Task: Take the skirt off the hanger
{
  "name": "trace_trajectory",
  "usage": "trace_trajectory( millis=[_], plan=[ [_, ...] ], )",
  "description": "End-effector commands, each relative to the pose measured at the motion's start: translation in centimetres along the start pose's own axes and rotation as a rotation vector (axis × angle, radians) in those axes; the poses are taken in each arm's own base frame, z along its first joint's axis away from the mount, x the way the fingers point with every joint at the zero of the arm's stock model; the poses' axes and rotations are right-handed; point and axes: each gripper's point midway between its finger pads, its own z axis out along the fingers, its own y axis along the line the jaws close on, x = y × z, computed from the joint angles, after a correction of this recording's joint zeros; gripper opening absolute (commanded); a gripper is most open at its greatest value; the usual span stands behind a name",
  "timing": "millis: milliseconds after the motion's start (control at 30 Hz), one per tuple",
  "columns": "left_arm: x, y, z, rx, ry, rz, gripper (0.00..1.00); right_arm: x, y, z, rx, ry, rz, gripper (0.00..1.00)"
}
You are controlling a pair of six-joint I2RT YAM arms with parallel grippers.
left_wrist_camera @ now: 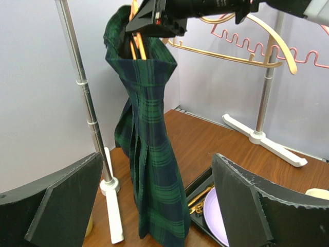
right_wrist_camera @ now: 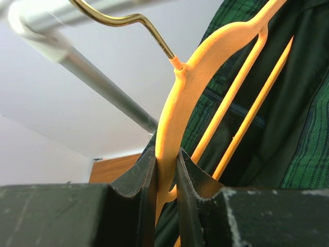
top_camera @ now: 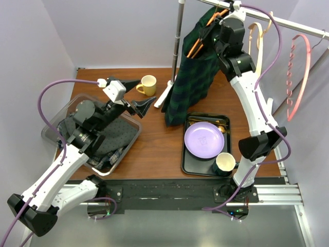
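Note:
A dark green and navy plaid skirt [top_camera: 193, 77] hangs from an orange hanger [top_camera: 205, 31] on the rail, its hem near the table. It also shows in the left wrist view [left_wrist_camera: 151, 149] and the right wrist view [right_wrist_camera: 303, 139]. My right gripper [right_wrist_camera: 166, 170] is shut on the orange hanger [right_wrist_camera: 177, 113] near its hook, up at the rail [top_camera: 216, 23]. My left gripper [top_camera: 139, 95] is open and empty, left of the skirt and apart from it, above the table.
A clear bin [top_camera: 56, 121] of dark clothes sits at the left. A yellow mug [top_camera: 147, 85] stands behind the left gripper. A black tray [top_camera: 191, 159] holds a purple plate [top_camera: 204, 140] and a dark cup [top_camera: 224, 163]. Tan [top_camera: 255, 43] and pink [top_camera: 303, 72] hangers hang at the right.

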Motion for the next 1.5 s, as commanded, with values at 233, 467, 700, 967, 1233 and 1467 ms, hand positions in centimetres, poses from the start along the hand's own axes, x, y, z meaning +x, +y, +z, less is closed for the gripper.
trace_trajectory(
  millis=[233,467,700,967,1233,1467],
  plan=[
    [-0.8,0.5,-0.3,-0.031,-0.030,0.032,0.92,-11.0,5.9,-6.7,-0.193,-0.258,0.073,0.00],
    [-0.6,1.2,0.1,-0.064,-0.005,0.032,0.94,-9.2,6.6,-9.7,-0.246,-0.182,0.121,0.00],
    [-2.0,-0.7,0.4,0.041,-0.043,0.003,0.98,-7.8,8.3,-13.5,-0.299,-0.101,0.185,0.00],
    [-3.1,-5.2,0.3,0.255,-0.091,-0.110,1.00,-5.0,8.8,-16.3,-0.296,-0.046,0.298,0.00],
    [-1.8,-8.3,1.3,0.373,-0.044,-0.150,1.00,-4.0,9.4,-17.7,-0.291,-0.058,0.377,0.00],
    [0.5,-9.0,2.6,0.340,0.012,-0.129,1.00,-4.4,9.8,-18.4,-0.291,-0.074,0.408,0.00]
  ],
)
